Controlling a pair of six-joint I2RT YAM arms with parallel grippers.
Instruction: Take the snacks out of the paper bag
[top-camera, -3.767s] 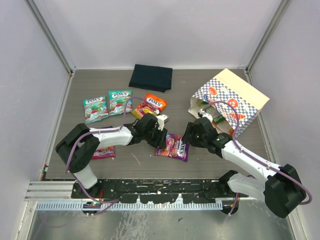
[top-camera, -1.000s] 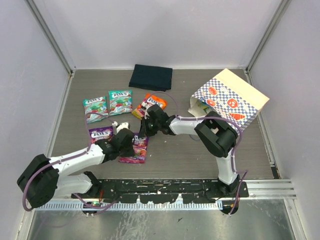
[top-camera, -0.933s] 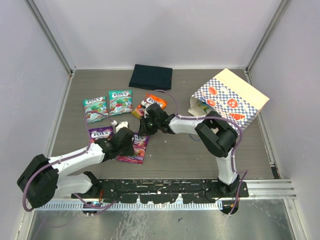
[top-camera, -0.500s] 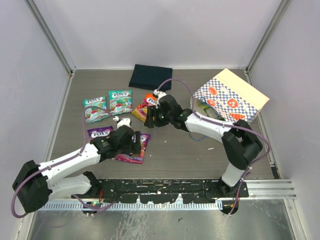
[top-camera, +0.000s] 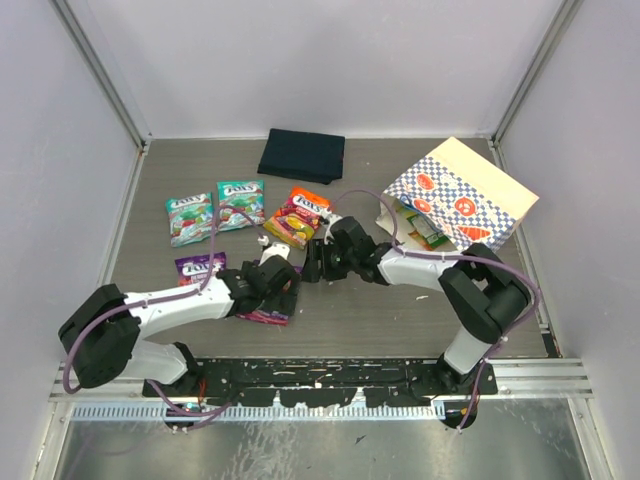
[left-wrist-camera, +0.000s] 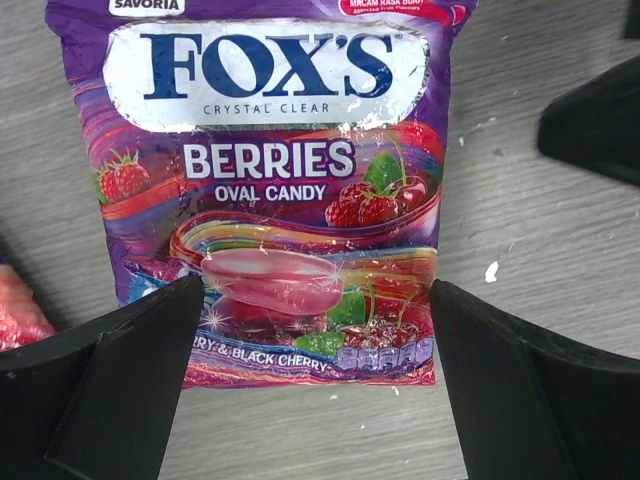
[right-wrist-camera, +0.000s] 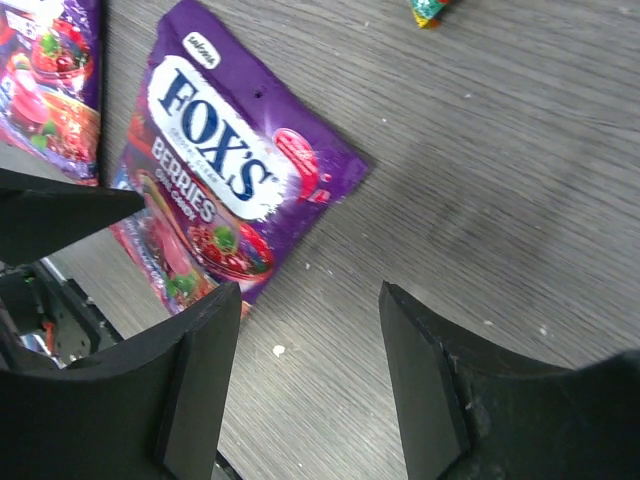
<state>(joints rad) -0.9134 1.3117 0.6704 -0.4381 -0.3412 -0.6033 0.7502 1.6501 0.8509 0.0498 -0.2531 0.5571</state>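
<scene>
The checkered paper bag (top-camera: 462, 196) lies on its side at the right, its mouth facing left with green snacks (top-camera: 424, 230) inside. On the table lie two teal pouches (top-camera: 190, 218) (top-camera: 240, 203), an orange one (top-camera: 298, 214) and a purple one (top-camera: 200, 267). Another purple berry pouch (top-camera: 268, 308) (left-wrist-camera: 270, 190) (right-wrist-camera: 225, 195) lies flat beneath my left gripper (top-camera: 280, 283) (left-wrist-camera: 315, 305), whose open fingers straddle its lower edge. My right gripper (top-camera: 317, 263) (right-wrist-camera: 305, 310) hovers open over bare table just right of that pouch, holding nothing.
A dark navy folded cloth (top-camera: 301, 155) lies at the back centre. Grey walls with metal posts close in the table on three sides. The two grippers are close together mid-table, and a left finger (right-wrist-camera: 55, 215) shows in the right wrist view.
The left gripper has opened. The left let the purple pouch lie on the table and shifted left. The right moved left toward mid-table.
</scene>
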